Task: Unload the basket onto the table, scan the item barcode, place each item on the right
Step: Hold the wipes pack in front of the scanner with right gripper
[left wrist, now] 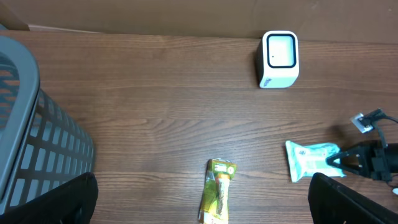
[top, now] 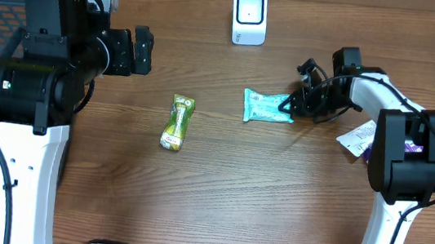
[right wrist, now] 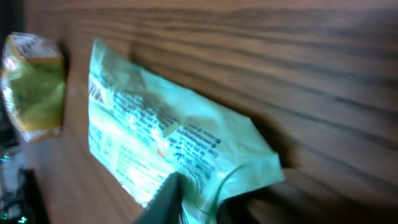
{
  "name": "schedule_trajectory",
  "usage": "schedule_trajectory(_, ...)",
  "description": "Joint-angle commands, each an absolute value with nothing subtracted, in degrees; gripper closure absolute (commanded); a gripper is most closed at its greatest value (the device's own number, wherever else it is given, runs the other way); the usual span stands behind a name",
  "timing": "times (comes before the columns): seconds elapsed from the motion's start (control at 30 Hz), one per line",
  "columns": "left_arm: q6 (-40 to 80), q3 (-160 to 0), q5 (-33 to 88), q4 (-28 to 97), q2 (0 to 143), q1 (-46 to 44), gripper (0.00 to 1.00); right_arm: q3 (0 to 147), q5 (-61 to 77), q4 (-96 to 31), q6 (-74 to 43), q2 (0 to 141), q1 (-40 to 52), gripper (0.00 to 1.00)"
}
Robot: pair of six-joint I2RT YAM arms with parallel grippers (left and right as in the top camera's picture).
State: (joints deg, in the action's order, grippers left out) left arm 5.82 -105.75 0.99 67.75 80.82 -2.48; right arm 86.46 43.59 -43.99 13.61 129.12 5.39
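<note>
Wrapper (top: pixel 267 106), teal and crinkly, lies flat mid-table: light, floppy, slippery I'd guess, best taken by its end seam, which the right gripper (top: pixel 291 106) pinches; left gripper (top: pixel 141 50) gapes wide

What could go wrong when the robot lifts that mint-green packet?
The right gripper pinches only the crumpled end of the mint-green packet, so the packet might slip out or dangle when it is lifted. The packet also looks floppy, so its barcode may not face the white scanner squarely, and the scan could fail.
</note>
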Motion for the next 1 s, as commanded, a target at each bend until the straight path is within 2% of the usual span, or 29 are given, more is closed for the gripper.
schedule_trajectory(0.0, 5.1, -106.2, 0.7, 67.7, 81.3, -2.3, 0.01, 82.9, 38.0, -43.5, 7.7, 132.8, 6.5, 0.96)
schedule_trajectory(0.13, 5.1, -106.2, 0.7, 67.7, 81.3, -2.3, 0.01, 84.8, 49.0, -45.8, 6.8, 132.5, 6.0, 0.96)
schedule_trajectory(0.27, 5.1, -106.2, 0.7, 67.7, 81.3, -2.3, 0.01, 89.5, 46.8, -51.5, 4.4, 129.3, 6.1, 0.96)
schedule_trajectory(0.43, 5.1, -106.2, 0.7, 67.7, 81.3, -2.3, 0.00, 101.2, 19.1, -57.2, -4.6, 117.4, 11.0, 0.96)
schedule_trajectory(0.63, 5.1, -106.2, 0.7, 67.7, 81.3, -2.3, 0.00, 115.8, -12.6, -55.3, -5.7, 111.3, 19.4, 0.96)
schedule_trajectory(0.67, 5.1, -106.2, 0.7, 67.7, 81.3, -2.3, 0.01, 117.2, -21.7, -53.4, -4.4, 111.3, 21.4, 0.96)
schedule_trajectory(0.8, 5.1, -106.2, 0.7, 67.7, 81.3, -2.3, 0.01, 116.4, -42.4, -39.8, 4.4, 111.8, 27.1, 0.96)
schedule_trajectory(0.97, 5.1, -106.2, 0.7, 67.7, 81.3, -2.3, 0.00, 116.1, -50.3, -17.9, 26.8, 117.8, 31.7, 0.96)
